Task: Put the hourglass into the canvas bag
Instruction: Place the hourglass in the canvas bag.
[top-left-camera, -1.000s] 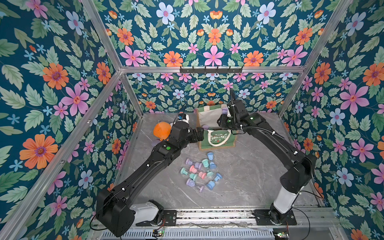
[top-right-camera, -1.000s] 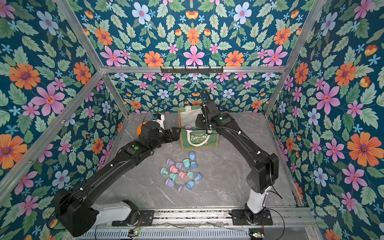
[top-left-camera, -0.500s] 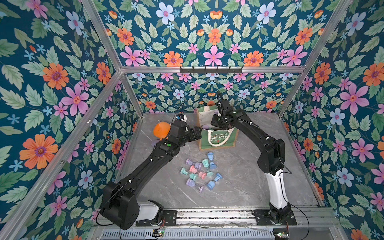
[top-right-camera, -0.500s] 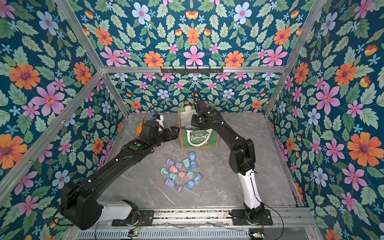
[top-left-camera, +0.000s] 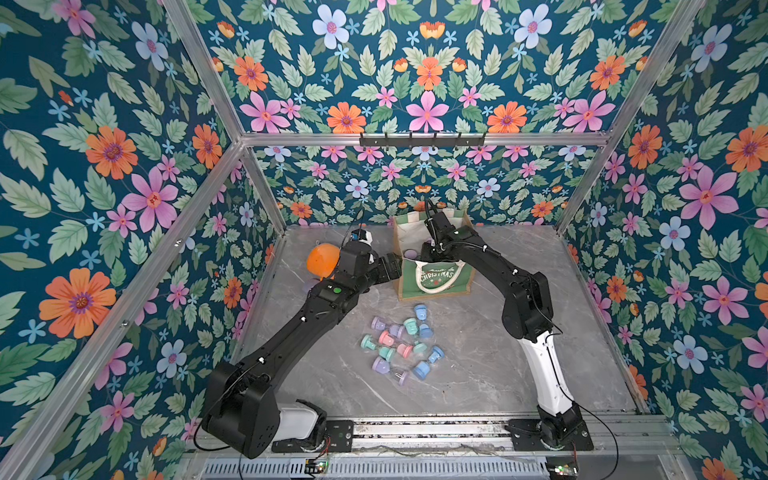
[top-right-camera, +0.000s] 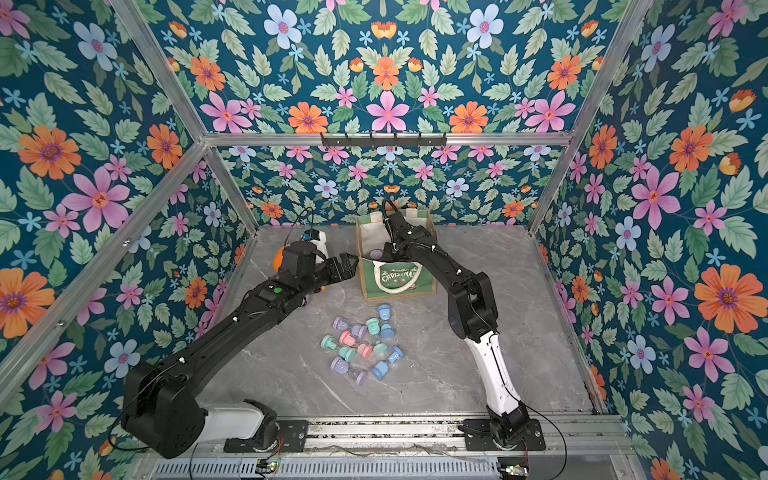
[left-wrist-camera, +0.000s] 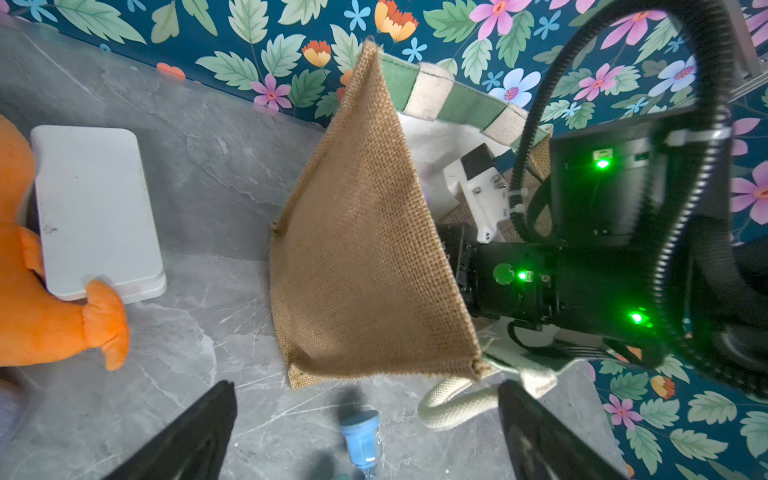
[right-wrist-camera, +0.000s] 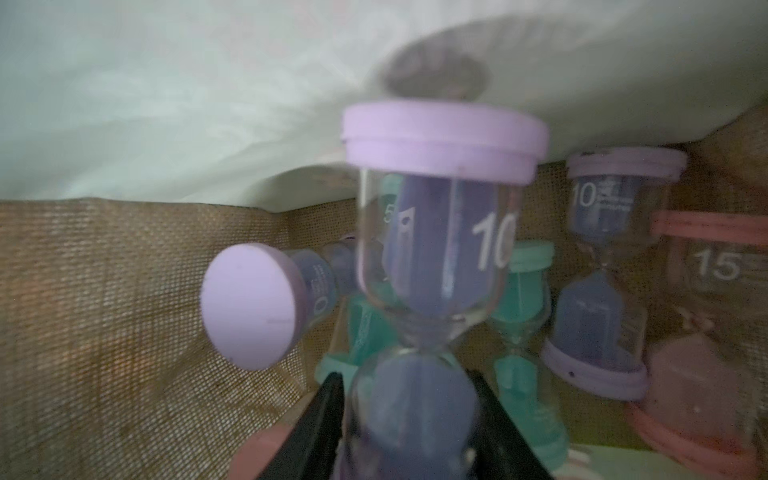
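Observation:
The canvas bag stands open at the back of the table; its burlap side faces my left wrist camera. My right gripper reaches down inside the bag, shut on the lower bulb of a purple hourglass marked 10. Cream lining is right behind it. Several other hourglasses lie in the bag, among them a purple one, a teal one and a pink one. My left gripper hangs open beside the bag, holding nothing.
Several loose pastel hourglasses lie mid-table; a blue one sits under my left gripper. An orange plush and a white box lie left of the bag. A rope handle hangs near my left gripper.
My right arm has swung its elbow left, and its gripper has moved left and down into the bag with the hourglass. The left arm has barely shifted.

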